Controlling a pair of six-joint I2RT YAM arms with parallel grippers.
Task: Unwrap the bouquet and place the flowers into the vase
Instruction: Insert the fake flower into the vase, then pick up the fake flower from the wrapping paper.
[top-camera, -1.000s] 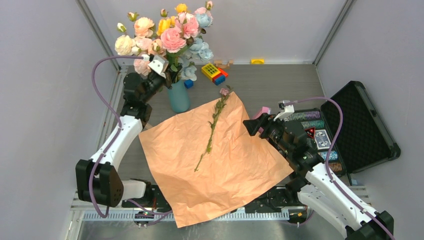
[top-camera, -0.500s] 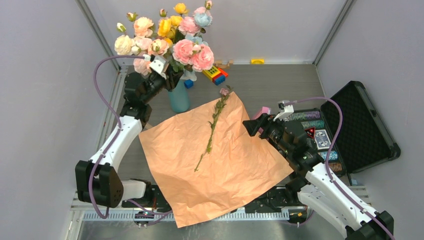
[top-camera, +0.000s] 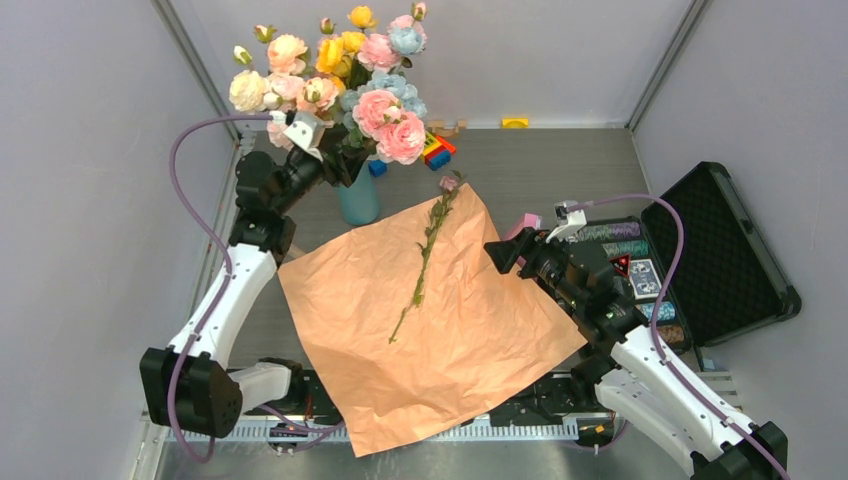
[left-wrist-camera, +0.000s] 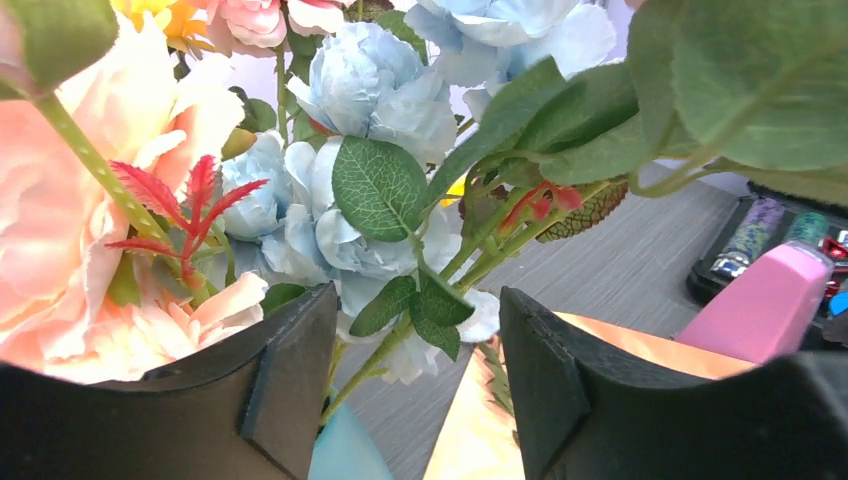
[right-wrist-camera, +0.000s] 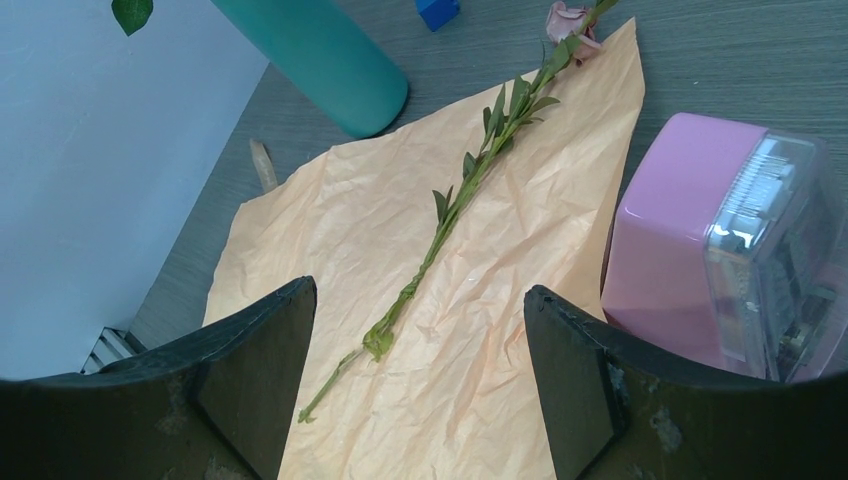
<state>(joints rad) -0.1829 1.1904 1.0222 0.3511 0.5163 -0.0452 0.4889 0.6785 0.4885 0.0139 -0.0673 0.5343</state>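
Top view: wrapping paper (top-camera: 440, 330) lies spread flat on the table, so the unwrap looks done. Most flowers (top-camera: 345, 65) stand bunched in the vase (top-camera: 357, 196) at the far left. One stem (top-camera: 426, 255) lies diagonally on the paper, its mauve bud at the far corner, well apart from the vase. My left gripper (top-camera: 335, 160) sits up at the bunch just above the vase mouth. My right gripper (top-camera: 500, 250) hangs at the paper's right edge, beside the pink box (top-camera: 526, 222) and near the black case (top-camera: 725, 250). Left wrist: jaws parted, green stems (left-wrist-camera: 400, 335) run through the gap and neither pad presses them, so I read it as released, holding nothing. The teal rim (left-wrist-camera: 345, 458) shows right below, blue and peach blooms fill the frame. Right wrist: jaws spread wide, nothing between them. They look down on the paper (right-wrist-camera: 480, 340), the lone stem (right-wrist-camera: 470, 190), the vase base (right-wrist-camera: 320, 60) and the pink box (right-wrist-camera: 690, 250). My guess: nearly finished, what's left is picking up that one stem and dropping it in the vase.
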